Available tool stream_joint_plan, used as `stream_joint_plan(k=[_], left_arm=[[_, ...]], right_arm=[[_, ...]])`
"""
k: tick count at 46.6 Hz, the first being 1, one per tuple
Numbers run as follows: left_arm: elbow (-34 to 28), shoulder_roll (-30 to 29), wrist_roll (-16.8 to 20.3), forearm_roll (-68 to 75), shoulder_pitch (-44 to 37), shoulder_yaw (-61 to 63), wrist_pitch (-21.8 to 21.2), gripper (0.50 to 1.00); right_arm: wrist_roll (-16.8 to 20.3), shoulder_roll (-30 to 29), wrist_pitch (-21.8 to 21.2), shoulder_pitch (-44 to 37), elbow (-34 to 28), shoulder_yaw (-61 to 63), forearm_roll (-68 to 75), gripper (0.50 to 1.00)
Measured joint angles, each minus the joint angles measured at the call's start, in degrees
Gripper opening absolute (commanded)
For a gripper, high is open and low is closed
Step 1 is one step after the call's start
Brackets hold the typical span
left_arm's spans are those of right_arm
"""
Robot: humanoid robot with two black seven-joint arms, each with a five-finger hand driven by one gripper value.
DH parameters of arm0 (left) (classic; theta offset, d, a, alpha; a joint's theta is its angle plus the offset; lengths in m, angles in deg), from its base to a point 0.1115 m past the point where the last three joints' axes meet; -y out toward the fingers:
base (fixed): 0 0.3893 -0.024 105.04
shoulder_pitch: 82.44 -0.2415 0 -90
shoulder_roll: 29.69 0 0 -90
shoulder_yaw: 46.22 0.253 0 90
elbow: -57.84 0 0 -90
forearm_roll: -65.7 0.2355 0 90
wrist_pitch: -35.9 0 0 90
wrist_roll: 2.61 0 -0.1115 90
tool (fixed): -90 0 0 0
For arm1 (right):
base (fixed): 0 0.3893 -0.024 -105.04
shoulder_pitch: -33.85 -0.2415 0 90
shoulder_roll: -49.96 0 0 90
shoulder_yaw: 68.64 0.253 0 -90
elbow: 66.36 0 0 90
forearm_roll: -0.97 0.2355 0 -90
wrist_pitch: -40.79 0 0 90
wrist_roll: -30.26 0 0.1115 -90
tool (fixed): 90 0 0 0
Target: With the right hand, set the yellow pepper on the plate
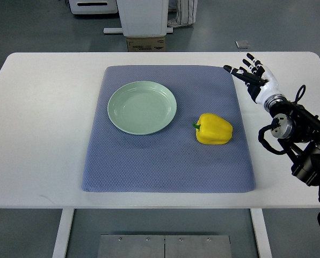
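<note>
A yellow pepper (214, 129) with a green stem lies on its side on the blue-grey mat (168, 161), right of centre. A pale green plate (142, 107) sits empty on the mat to the pepper's upper left. My right hand (249, 73) is at the mat's far right corner, above the white table, fingers spread and holding nothing. It is well apart from the pepper, up and to the right of it. The left arm does not show.
The white table (42, 134) carries the mat. The right forearm (302, 142) with its black cables runs along the table's right edge. A white pedestal and a cardboard box (146, 43) stand beyond the far edge.
</note>
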Motion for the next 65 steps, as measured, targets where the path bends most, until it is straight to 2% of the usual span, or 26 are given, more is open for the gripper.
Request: stream_joint_plan(k=[52,65], left_arm=[[0.0,0.0,0.0,0.0,0.0,0.0,0.0,1.000],[0.0,0.0,0.0,0.0,0.0,0.0,0.0,1.000]], right_arm=[[0.0,0.5,-1.9,-0.3,-0.1,0.0,0.0,1.000],[-0.1,0.5,-4.7,-0.5,-0.2,0.0,0.0,1.000]])
